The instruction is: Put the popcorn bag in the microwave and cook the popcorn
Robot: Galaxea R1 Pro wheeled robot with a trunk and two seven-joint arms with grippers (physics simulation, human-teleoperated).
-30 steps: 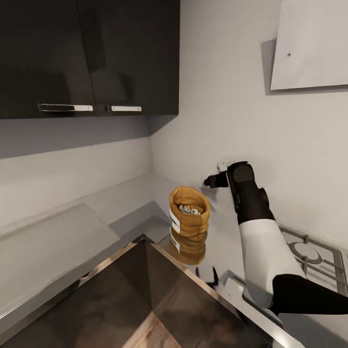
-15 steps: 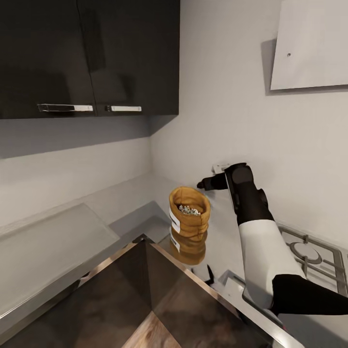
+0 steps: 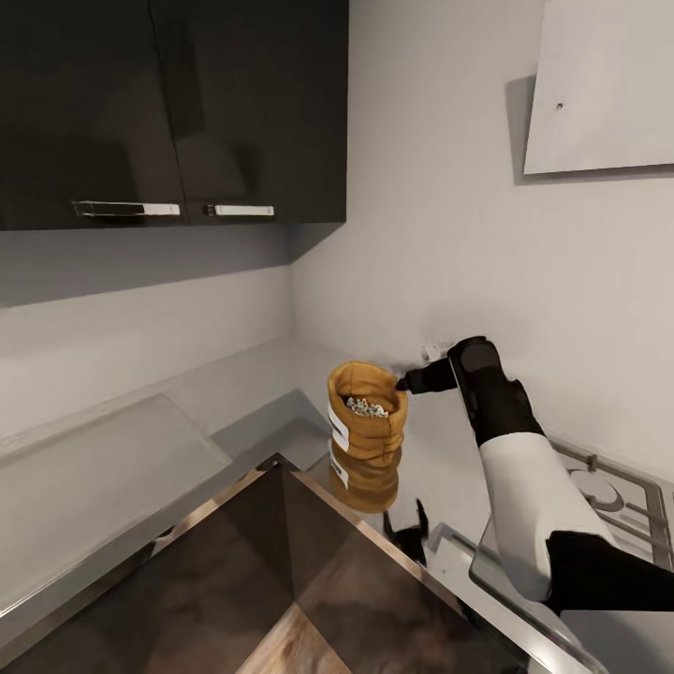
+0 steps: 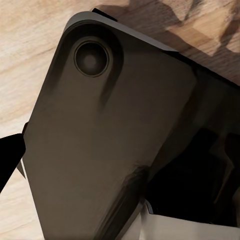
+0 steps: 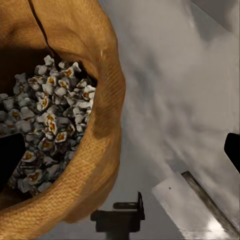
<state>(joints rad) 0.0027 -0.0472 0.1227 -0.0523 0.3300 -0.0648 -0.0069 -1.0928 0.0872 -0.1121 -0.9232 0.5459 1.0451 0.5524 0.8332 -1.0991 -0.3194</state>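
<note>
The popcorn bag (image 3: 367, 423), a tan sack with a white label, stands upright on the glossy grey countertop (image 3: 440, 468) near the wall corner. White popcorn (image 3: 365, 406) lies inside it. My right gripper (image 3: 404, 382) is at the bag's right rim. In the right wrist view the gripper (image 5: 120, 155) is open: one fingertip (image 5: 10, 160) hangs over the popcorn (image 5: 45, 120) inside the bag (image 5: 95, 50), and the other (image 5: 233, 150) is outside its wall. My left gripper (image 4: 120, 160) hangs over a dark part of my own body and wooden floor. The microwave is out of view.
Dark upper cabinets (image 3: 168, 112) hang above the counter's left run. A white hood panel (image 3: 599, 84) is on the right wall, and a gas hob (image 3: 608, 487) is set in the counter under my right arm. A wall socket (image 3: 433, 352) sits just behind the gripper.
My right gripper has come down from beside the wall socket to the bag's right rim. The bag has not moved.
</note>
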